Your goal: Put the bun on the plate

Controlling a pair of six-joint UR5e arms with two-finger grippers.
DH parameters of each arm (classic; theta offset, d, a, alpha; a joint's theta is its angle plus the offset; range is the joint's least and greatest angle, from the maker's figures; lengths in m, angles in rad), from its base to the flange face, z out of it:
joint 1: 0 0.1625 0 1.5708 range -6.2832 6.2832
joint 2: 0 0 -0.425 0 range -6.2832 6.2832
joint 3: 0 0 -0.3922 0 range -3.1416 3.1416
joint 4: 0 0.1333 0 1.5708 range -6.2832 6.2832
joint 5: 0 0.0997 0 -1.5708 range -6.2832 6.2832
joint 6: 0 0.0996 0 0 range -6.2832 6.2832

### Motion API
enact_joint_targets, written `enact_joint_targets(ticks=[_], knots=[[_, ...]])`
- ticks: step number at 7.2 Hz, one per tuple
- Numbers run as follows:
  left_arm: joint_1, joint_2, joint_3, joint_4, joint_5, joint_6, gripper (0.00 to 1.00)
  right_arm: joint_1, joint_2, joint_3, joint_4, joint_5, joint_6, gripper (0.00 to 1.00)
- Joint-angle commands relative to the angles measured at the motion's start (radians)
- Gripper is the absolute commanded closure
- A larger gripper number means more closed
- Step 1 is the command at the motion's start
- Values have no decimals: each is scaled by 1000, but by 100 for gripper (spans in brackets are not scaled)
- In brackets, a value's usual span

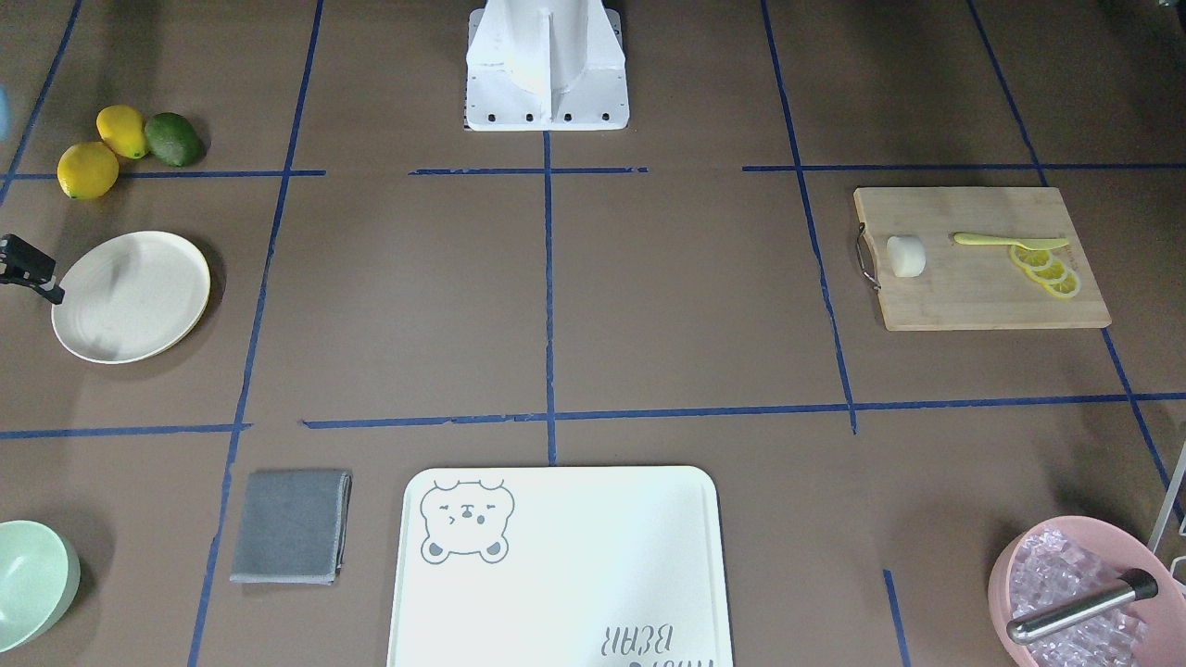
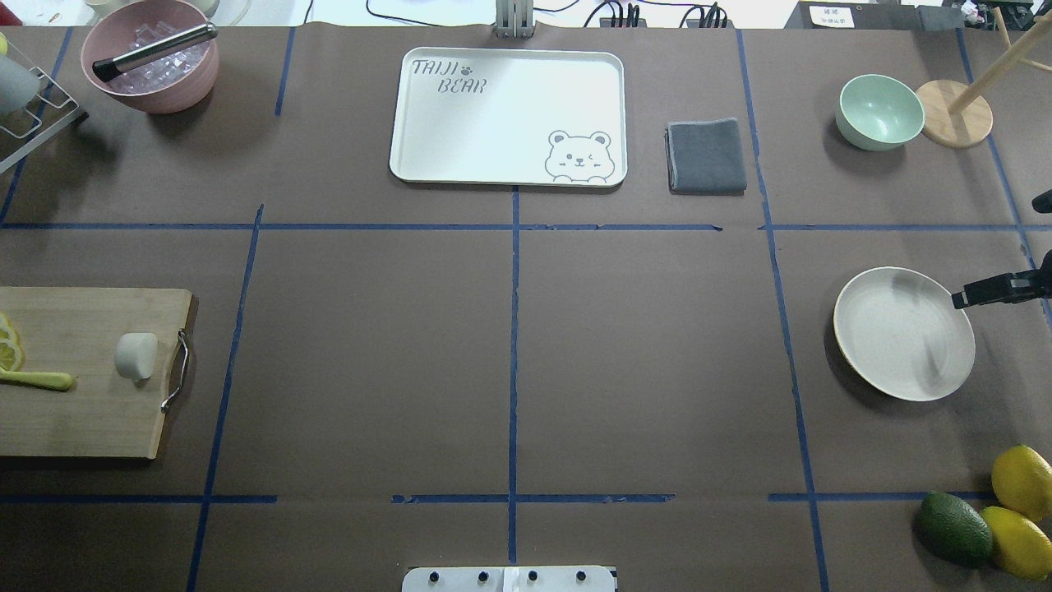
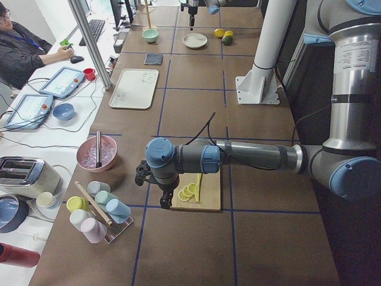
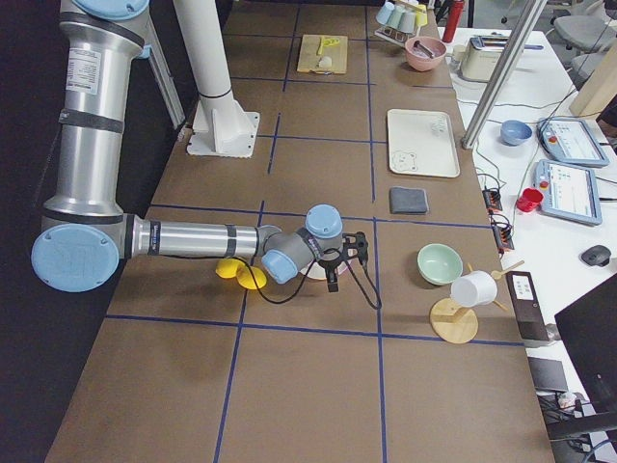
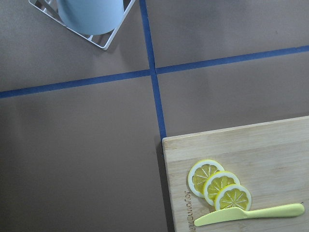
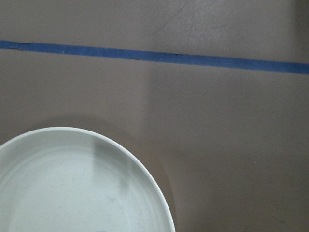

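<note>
The bun (image 2: pixel 136 355) is a small white roll lying on a wooden cutting board (image 2: pixel 82 419) at the table's left, also seen as the bun (image 1: pixel 906 256). The cream plate (image 2: pixel 904 333) sits bare at the right; the right wrist view shows the plate's rim (image 6: pixel 145 179). My right gripper (image 2: pixel 963 298) hangs just past the plate's far-right rim; it is open. My left gripper (image 3: pixel 165 201) hovers over the board's outer end near the lemon slices (image 5: pixel 219 186), away from the bun; it is open.
A yellow knife (image 2: pixel 37 380) lies on the board. Two lemons (image 2: pixel 1019 481) and an avocado (image 2: pixel 953 529) sit near the plate. A mint bowl (image 2: pixel 879 111), grey cloth (image 2: pixel 705 156), bear tray (image 2: pixel 509 115) and pink ice bowl (image 2: pixel 152 70) line the far side. A person (image 3: pixel 24 50) sits beyond.
</note>
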Motion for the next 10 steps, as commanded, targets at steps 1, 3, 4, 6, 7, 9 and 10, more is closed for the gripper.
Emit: enact_joint_targets(ticks=[1, 3, 4, 6, 7, 9, 10], knots=[[0, 0, 0, 0, 0, 0, 0, -69, -15, -43, 89, -31, 75, 4], [0, 0, 0, 0, 0, 0, 0, -74, -23, -48, 89, -29, 70, 91], [0, 0, 0, 0, 0, 0, 0, -72, -23, -48, 89, -26, 64, 100], [0, 2, 0, 0, -2, 0, 0, -72, -23, -45, 89, -21, 64, 100], [0, 2, 0, 0, -2, 0, 0, -72, -20, -37, 89, -11, 70, 100], [0, 2, 0, 0, -2, 0, 0, -74, 45, -23, 84, 49, 78, 100], [0, 2, 0, -2, -2, 0, 0, -74, 102, -23, 87, 87, 134, 100]])
